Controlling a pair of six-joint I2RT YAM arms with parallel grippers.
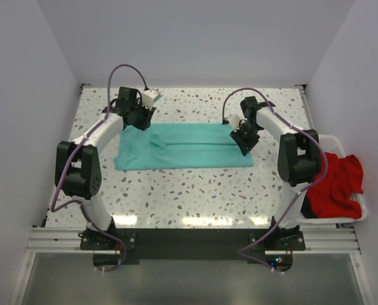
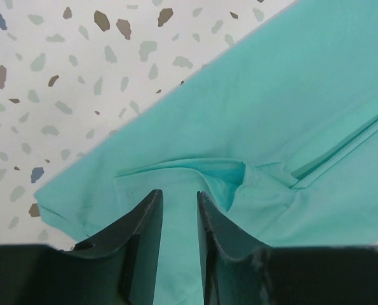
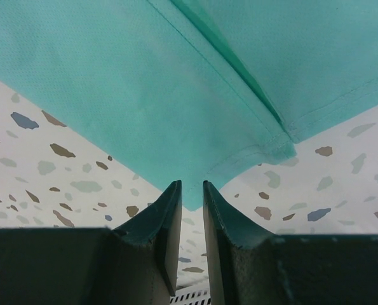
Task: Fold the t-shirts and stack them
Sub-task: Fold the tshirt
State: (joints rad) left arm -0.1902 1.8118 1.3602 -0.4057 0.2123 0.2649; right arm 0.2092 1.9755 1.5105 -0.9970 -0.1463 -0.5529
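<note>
The teal-green t-shirt lies on the table, folded into a long band. My left gripper hovers over its far-left corner. In the left wrist view the left gripper is open by a narrow gap above a rumpled sleeve fold, with nothing pinched. My right gripper is at the shirt's right end. In the right wrist view the right gripper has its jaws slightly apart at a corner of the shirt, with table showing between them. The red t-shirt lies crumpled in the basket.
A white slatted basket stands at the table's right edge beside the right arm's base; its slats show low in the right wrist view. The speckled tabletop lies between the shirt and the arm bases. White walls enclose the table.
</note>
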